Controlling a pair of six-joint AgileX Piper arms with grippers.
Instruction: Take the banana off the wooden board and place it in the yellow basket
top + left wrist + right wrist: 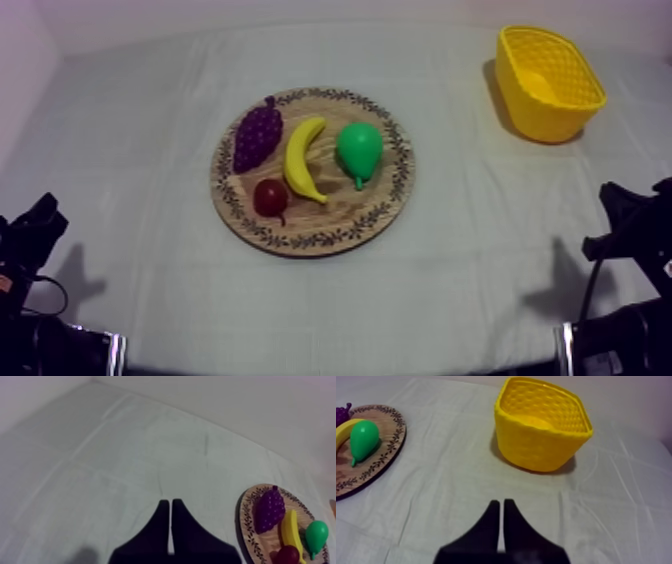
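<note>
The yellow banana [303, 158] lies on the round wooden board [345, 207] at mid-table, between purple grapes [257, 134] and a green pear [359, 150]. A small red fruit [271, 197] sits by the banana's near end. The yellow basket [540, 120] stands upright at the far right. My left gripper [38, 220] is raised at the left edge, well away from the board; its fingers lie together as a wedge [168, 503], shut on nothing. My right gripper [622, 208] is raised at the right, shut [501, 502], pointing toward the basket [536, 451].
From the left wrist, the board [246, 521] shows off to the side with grapes [269, 510], banana [290, 528], pear [316, 535] and red fruit [287, 554]. From the right wrist, the board [386, 451], pear [363, 437] and banana end [343, 432] lie beside the basket. Open cloth surrounds the board.
</note>
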